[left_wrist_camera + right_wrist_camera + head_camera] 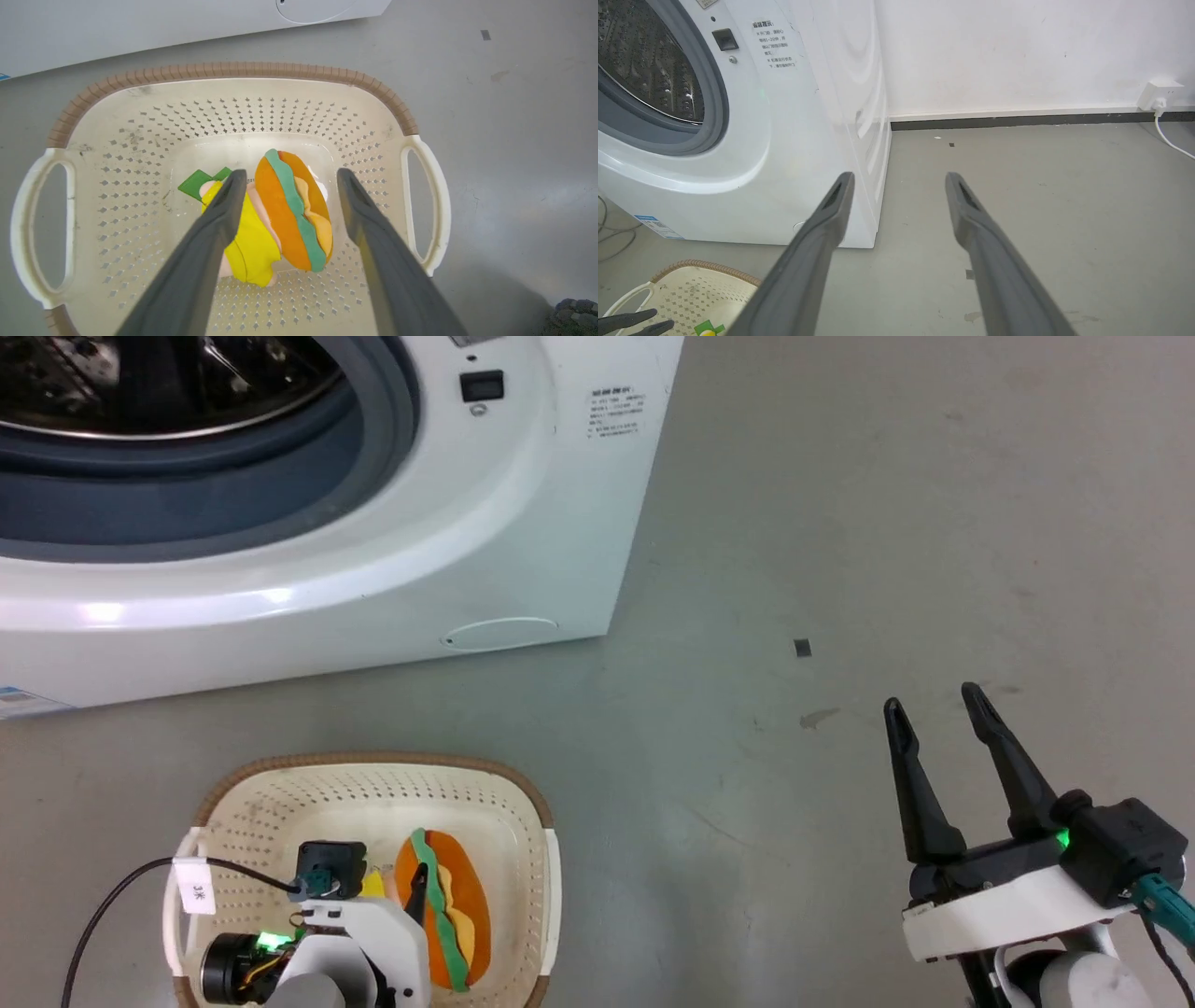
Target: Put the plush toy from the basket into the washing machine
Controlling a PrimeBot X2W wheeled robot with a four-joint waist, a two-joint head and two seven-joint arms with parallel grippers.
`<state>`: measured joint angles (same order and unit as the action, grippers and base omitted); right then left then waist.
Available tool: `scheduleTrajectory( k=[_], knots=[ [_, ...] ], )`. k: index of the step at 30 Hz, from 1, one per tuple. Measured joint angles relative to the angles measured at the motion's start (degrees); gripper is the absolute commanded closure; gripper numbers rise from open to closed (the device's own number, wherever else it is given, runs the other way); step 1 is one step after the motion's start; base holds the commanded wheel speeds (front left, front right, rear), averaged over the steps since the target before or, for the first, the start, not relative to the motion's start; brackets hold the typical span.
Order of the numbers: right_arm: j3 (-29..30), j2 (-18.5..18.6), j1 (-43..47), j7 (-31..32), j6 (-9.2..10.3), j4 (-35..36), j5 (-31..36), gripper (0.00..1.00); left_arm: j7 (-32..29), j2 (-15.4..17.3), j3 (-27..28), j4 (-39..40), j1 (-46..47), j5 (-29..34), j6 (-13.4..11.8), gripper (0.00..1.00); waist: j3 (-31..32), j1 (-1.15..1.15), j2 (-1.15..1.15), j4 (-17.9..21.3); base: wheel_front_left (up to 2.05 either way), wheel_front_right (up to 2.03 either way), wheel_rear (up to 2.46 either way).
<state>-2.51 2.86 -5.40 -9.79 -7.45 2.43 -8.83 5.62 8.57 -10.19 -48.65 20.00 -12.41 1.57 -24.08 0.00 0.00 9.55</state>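
Left gripper (290, 171) stood with fingers wide apart, straddling the plush toy (285, 210) inside the basket (224, 70); contact could not be confirmed. Right gripper (932, 698) was spread and empty above the floor (840, 523) at right. Toy lay on edge, long axis near-to-far: orange halves, wavy green and yellow layers, pale pink part.

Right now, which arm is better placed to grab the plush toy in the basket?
Left. The left pincer hangs open in the basket, right above the plush toy. The right pincer is open over the floor, away from the basket.
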Motion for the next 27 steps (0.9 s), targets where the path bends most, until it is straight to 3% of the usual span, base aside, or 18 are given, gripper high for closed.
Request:
scheduleTrajectory(
  k=[21,27],
  knots=[
    [-1.8,0.0,-3.7,-2.6,0.00,1.1,-2.7,0.00,-2.4,5.4,-3.8,-13.4,8.3,-3.6,1.6,0.00,-12.2,0.01,0.00,5.0,0.00,0.00,0.00],
    [-2.2,0.0,-4.8,-3.3,0.00,1.1,-3.9,0.00,-2.4,6.8,-7.2,-16.9,12.0,-2.5,1.6,0.00,-16.0,0.01,0.00,6.4,0.00,0.00,0.00]
  ],
)
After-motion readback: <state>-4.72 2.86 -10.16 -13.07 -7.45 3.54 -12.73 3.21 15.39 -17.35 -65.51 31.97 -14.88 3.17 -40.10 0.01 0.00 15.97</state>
